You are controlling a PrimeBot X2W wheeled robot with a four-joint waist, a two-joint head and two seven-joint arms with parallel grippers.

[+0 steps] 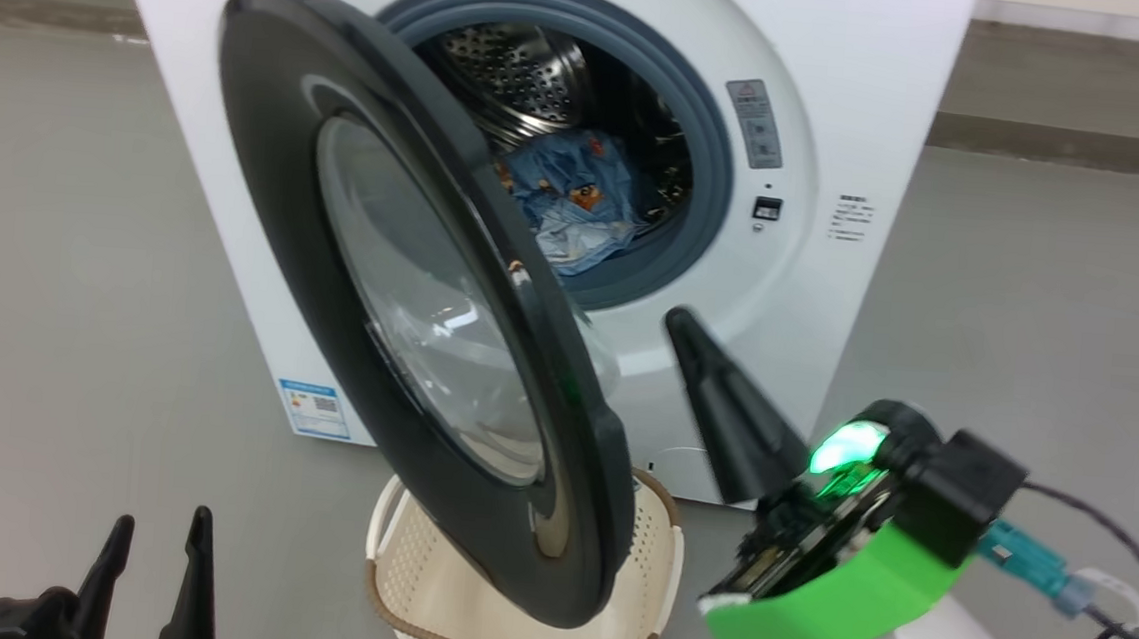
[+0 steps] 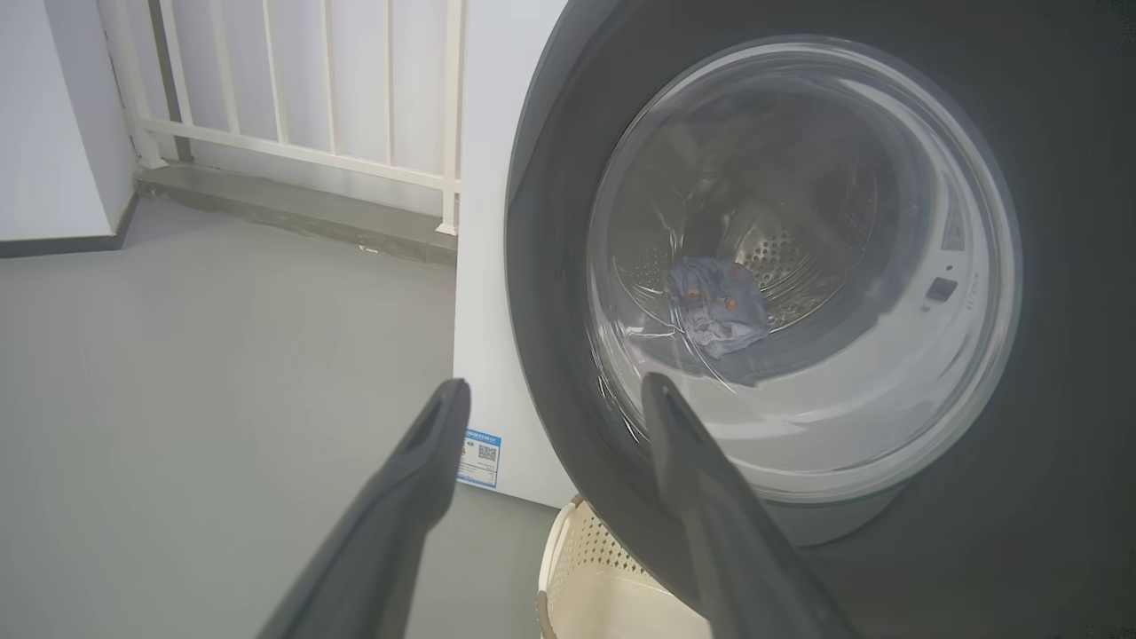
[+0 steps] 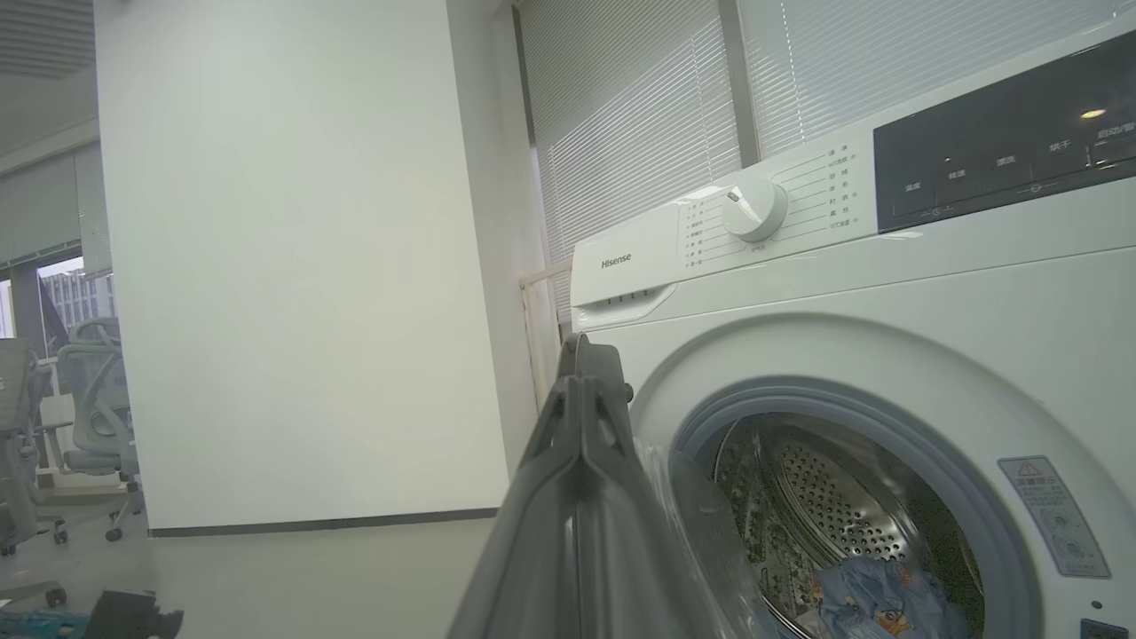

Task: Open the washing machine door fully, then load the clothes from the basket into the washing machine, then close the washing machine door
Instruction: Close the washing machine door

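Observation:
The white washing machine [image 1: 831,308] stands with its door [image 1: 269,168] swung partway out, black rim and glass bowl facing left. Light-blue clothes [image 1: 573,199] lie in the steel drum, and through the door glass they appear as clothes [image 2: 714,306]. The cream basket [image 1: 430,590] sits on the floor under the door; what shows of its inside holds nothing. My right gripper [image 1: 680,319] is shut on nothing, pointing up at the machine's front just right of the door's free edge, apart from it. My left gripper [image 1: 162,522] is open at the lower left, facing the door's outer side [image 2: 550,222].
Grey floor surrounds the machine. A white railing [image 2: 293,142] and a wall stand behind its left side. Office chairs [image 3: 89,399] stand far off by a white wall. A blue label sticker [image 1: 315,409] marks the machine's lower left. A cable [image 1: 1114,558] trails from my right wrist.

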